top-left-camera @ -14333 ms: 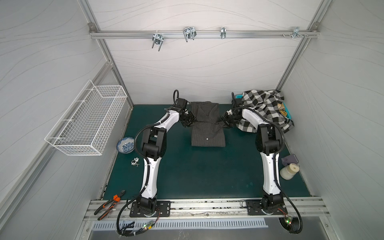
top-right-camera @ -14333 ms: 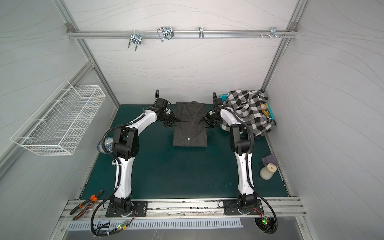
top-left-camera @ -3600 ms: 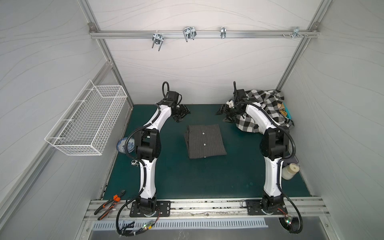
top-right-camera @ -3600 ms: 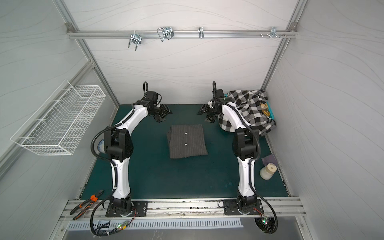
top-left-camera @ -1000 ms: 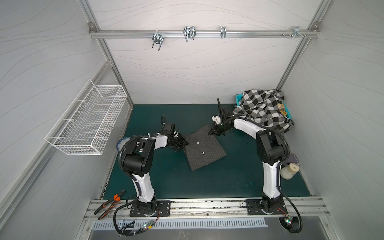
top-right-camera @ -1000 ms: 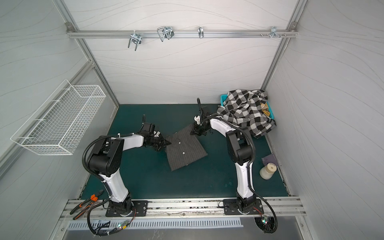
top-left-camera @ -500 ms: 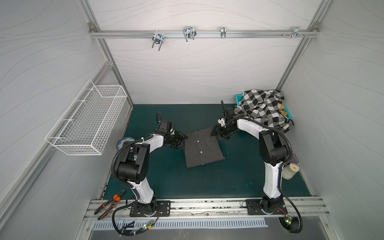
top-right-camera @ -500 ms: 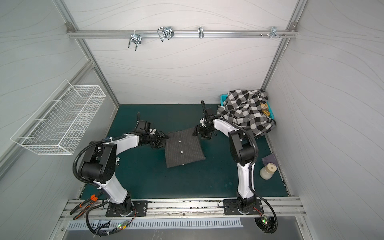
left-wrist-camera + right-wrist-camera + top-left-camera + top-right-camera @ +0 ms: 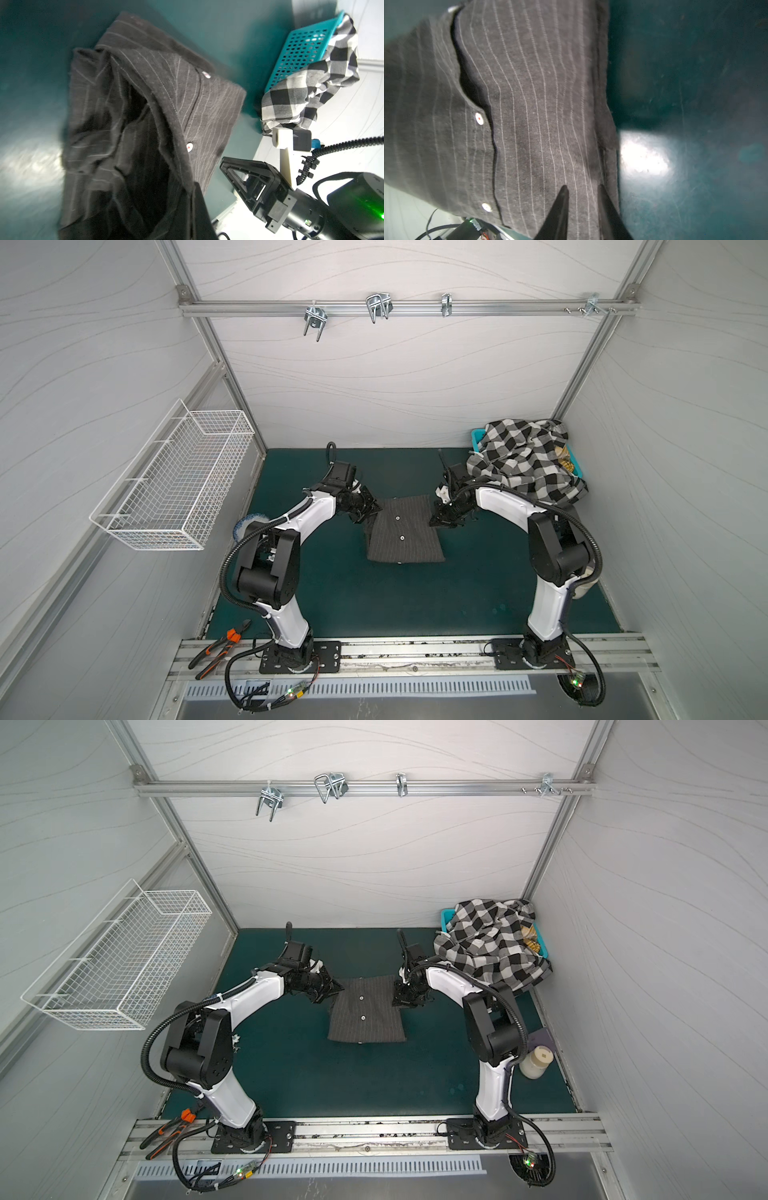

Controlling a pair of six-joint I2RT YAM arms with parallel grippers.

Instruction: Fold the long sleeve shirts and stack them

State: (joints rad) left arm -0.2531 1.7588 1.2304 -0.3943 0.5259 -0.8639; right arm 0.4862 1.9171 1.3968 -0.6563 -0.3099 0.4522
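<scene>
Left fingers [image 9: 371,512] are clamped on the far left corner of the pinstriped shirt [image 9: 405,537], where the cloth bunches. Right fingers [image 9: 560,207] stand slightly apart at its far right edge; I cannot tell if they pinch it. Both arms bend at raised elbows, forearms slanting inward and down. The shirt lies folded mid-worktop [image 9: 374,605]; the checked shirt [image 9: 523,464] drapes the basket [image 9: 478,434].

From my console I count two long sleeve shirts: one charcoal pinstriped shirt [image 9: 403,537] and one black-and-white checked shirt [image 9: 523,464]. Two baskets: one teal plastic basket [image 9: 478,434], one white wire basket [image 9: 178,485]. Four metal hooks [image 9: 378,308] on the rail [image 9: 498,308], one hand tool [image 9: 220,649], one cream jar [image 9: 536,1060].
</scene>
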